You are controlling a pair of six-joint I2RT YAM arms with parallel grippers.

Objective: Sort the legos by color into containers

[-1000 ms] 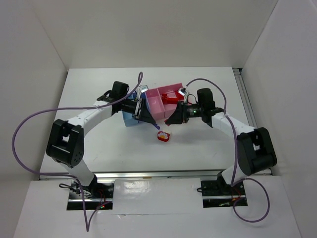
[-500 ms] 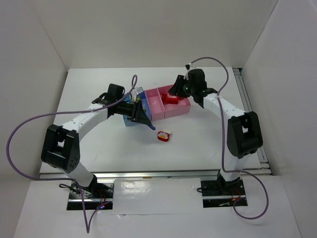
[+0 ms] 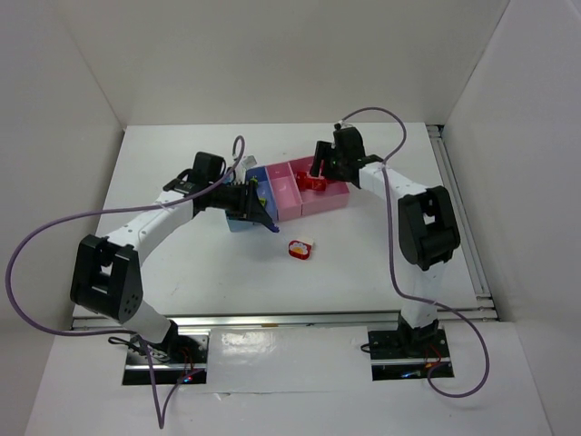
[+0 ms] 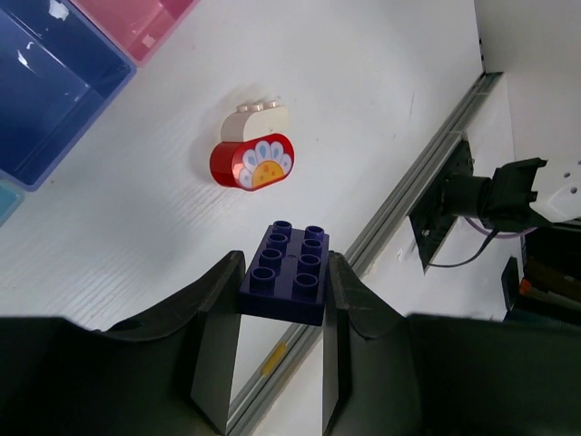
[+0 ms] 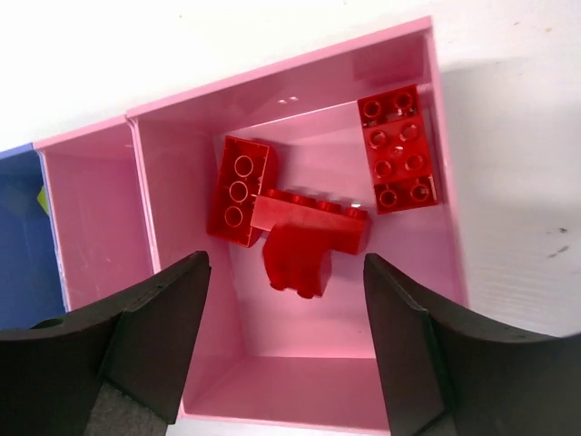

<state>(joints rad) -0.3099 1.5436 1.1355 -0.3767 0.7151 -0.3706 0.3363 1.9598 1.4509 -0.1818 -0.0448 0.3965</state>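
Note:
My left gripper [image 3: 269, 223] is shut on a dark purple brick [image 4: 289, 272] and holds it above the table, in front of the darker blue tray [image 4: 54, 100]. A red-and-white brick [image 3: 300, 247] lies on the table just beyond it; it also shows in the left wrist view [image 4: 254, 150]. My right gripper [image 3: 320, 169] is open and empty above the largest pink tray [image 5: 436, 182]. Four red bricks [image 5: 241, 191] [image 5: 309, 241] [image 5: 398, 150] are in that tray, one of them still dropping. The smaller pink tray [image 5: 91, 218] beside it looks bare. A yellow-green bit [image 5: 42, 200] shows in the blue tray.
The joined trays [image 3: 289, 195] stand mid-table, with the light blue one [image 3: 236, 221] partly under my left arm. A metal rail [image 4: 390, 227] runs along the table's near edge. White walls close in the back and both sides.
My right arm swung from the middle of the table back over the largest pink tray, jaws open. My left gripper drew back a little to the left, still holding the purple brick.

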